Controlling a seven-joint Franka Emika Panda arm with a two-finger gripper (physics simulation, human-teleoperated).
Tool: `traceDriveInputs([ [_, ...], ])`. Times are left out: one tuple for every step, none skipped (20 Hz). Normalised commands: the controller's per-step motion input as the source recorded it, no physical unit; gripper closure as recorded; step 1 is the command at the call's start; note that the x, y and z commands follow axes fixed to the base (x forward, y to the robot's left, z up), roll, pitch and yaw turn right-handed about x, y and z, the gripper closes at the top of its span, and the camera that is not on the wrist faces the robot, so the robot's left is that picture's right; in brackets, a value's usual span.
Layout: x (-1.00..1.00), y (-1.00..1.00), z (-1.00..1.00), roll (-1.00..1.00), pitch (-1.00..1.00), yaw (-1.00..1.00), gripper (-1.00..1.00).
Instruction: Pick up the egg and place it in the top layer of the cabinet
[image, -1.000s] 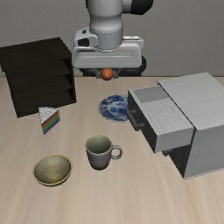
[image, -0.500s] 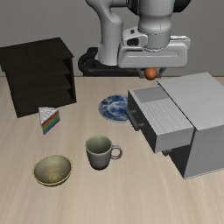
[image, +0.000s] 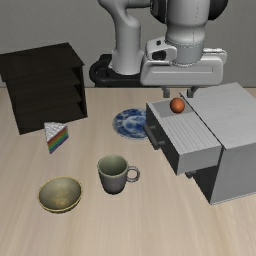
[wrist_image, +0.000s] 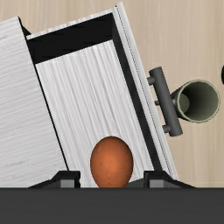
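Egg (image: 177, 104) was in mid-air over the cabinet's (image: 230, 120) pulled-out top drawer (image: 186, 136) beneath the open claw (image: 178, 92); the wrist view showed gaps separating egg from fingertips (wrist_image: 66, 179), with the mug (wrist_image: 198, 101) beyond the drawer front

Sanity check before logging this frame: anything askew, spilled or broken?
Nothing stands out. The egg looks whole, above the cabinet's open top drawer below the gripper; mug and bowl stand upright, nothing spilled.
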Motion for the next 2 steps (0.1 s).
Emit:
traceDriveInputs([
  [0.0, 0.0, 0.0, 0.0, 0.0, 0.0, -1.0],
  [0.0, 0.0, 0.0, 0.0, 0.0, 0.0, -1.0],
])
